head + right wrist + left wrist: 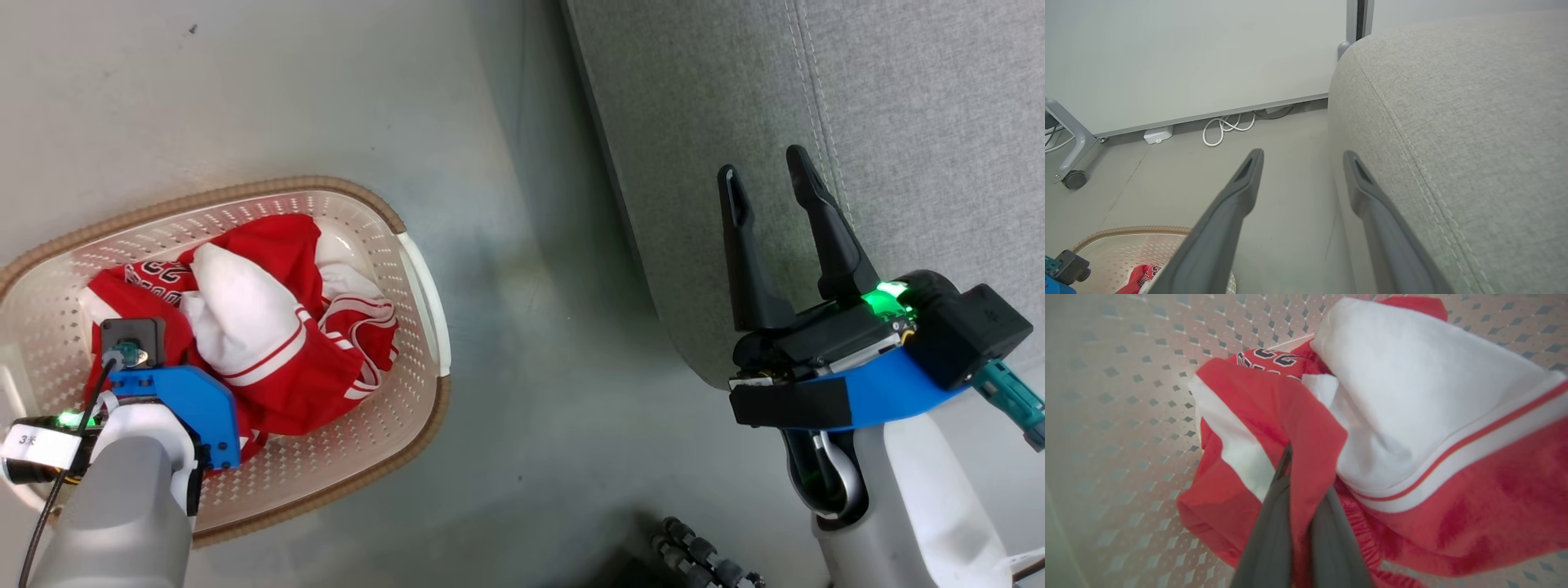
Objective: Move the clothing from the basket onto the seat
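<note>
The cream perforated basket stands on the floor at the left, with the red and white clothing heaped inside. My left wrist reaches down into it from above and hides the fingers. In the left wrist view my left gripper is shut on a fold of red cloth with a white band, beside a white panel with striped trim and the basket wall. My right gripper hangs open and empty over the edge of the grey seat, also seen from its own wrist.
Bare grey floor separates the basket from the seat. Along the far wall lie a coiled white cable and a small white box. A wheeled metal leg stands at the left. A dark ribbed object lies at the bottom edge.
</note>
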`<state>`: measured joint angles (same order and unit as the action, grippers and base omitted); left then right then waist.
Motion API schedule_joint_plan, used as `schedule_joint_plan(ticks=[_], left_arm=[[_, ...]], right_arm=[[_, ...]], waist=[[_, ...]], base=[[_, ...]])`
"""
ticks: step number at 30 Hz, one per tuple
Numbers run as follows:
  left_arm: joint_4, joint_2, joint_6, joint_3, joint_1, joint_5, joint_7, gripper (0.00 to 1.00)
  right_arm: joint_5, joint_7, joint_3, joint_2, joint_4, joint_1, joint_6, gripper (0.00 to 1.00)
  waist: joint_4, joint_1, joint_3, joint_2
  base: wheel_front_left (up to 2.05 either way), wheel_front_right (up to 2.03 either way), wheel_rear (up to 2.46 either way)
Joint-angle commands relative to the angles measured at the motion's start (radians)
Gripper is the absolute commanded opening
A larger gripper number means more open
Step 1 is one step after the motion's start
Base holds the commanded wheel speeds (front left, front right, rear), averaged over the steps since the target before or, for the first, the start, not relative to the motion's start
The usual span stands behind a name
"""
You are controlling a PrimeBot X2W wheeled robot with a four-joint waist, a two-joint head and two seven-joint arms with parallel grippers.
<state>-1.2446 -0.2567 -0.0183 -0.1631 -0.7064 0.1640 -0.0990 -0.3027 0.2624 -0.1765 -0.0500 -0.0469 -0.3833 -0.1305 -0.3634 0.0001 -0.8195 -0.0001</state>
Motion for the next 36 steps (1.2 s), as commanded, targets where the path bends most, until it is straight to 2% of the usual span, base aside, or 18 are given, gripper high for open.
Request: schedule_joint_plan(ticks=[1,9,14,20,27,36], left_arm=[[-0.001,-0.001,-0.002,0.001,-0.022,0.005,-0.007,0.00],[-0.020,0.035,-0.037,0.003,-0.005,0.039,-0.038,0.00],[-0.029,0.059,-0.078,0.007,0.021,0.067,-0.076,0.00],[-0.032,0.133,-0.109,-0.013,0.032,0.100,-0.106,0.00],[0.022,0.200,-0.111,-0.108,0.056,0.142,-0.114,0.00],[0.281,0.205,-0.112,-0.334,0.155,0.350,-0.054,0.00]], right_arm=[[-0.001,0.004,0.001,-0.001,-0.002,-0.014,0.000,1.00],[0.020,0.004,0.005,-0.001,-0.023,-0.012,0.000,1.00],[0.048,0.004,0.014,-0.001,-0.043,0.001,0.000,1.00],[0.083,0.004,0.016,-0.002,-0.084,0.035,0.000,1.00],[0.119,0.004,0.030,-0.002,-0.132,0.096,0.000,1.00],[0.135,0.003,0.035,-0.002,-0.179,0.189,0.000,1.00]], waist=[[0.005,-0.0001,0.006,0.0001],[0.041,-0.0001,0.089,0.0001],[0.081,-0.0001,0.181,0.0001],[0.150,-0.0001,0.321,0.0001],[0.225,-0.0001,0.486,0.0001],[0.277,-0.0001,0.664,0.0001]], base=[[0.00,0.00,0.00],[0.00,0.00,0.00],[0.00,0.00,0.00],[0.00,0.00,0.00],[0.00,0.00,0.00],[0.00,0.00,0.00]])
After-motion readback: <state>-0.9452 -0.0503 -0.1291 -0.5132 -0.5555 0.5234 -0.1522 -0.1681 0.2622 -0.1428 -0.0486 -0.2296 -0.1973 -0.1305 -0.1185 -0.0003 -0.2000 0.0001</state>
